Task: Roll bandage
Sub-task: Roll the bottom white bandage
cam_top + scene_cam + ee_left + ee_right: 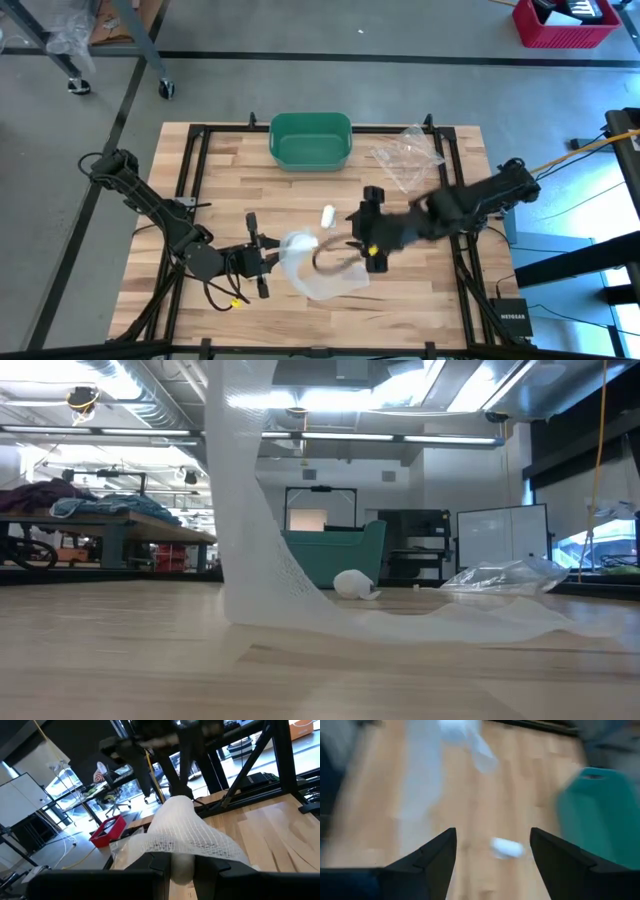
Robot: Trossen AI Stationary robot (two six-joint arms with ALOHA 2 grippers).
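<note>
A white mesh bandage (298,243) is held up over the table's near middle by my left gripper (268,258), which is shut on it. In the low view its loose strip (240,490) drops from above and spreads along the wood (450,625). My right gripper (358,232) hovers open just to the right of the bandage, touching nothing. In the right wrist view, which is blurred, its fingers (492,835) stand wide apart over a small white roll (506,848) lying on the table (327,214). My left gripper pinches the rolled core of the bandage (181,867) between its two fingers (159,864). The fingers lie level and come from the table's left. The core is lifted clear. Mesh (190,835) drapes over it and hangs down, and its tail (328,283) lies spread on the table.
A green bin (310,140) stands at the far middle edge. A crumpled clear plastic bag (408,155) lies to its right. Dark frame rails run along the table's left and right sides.
</note>
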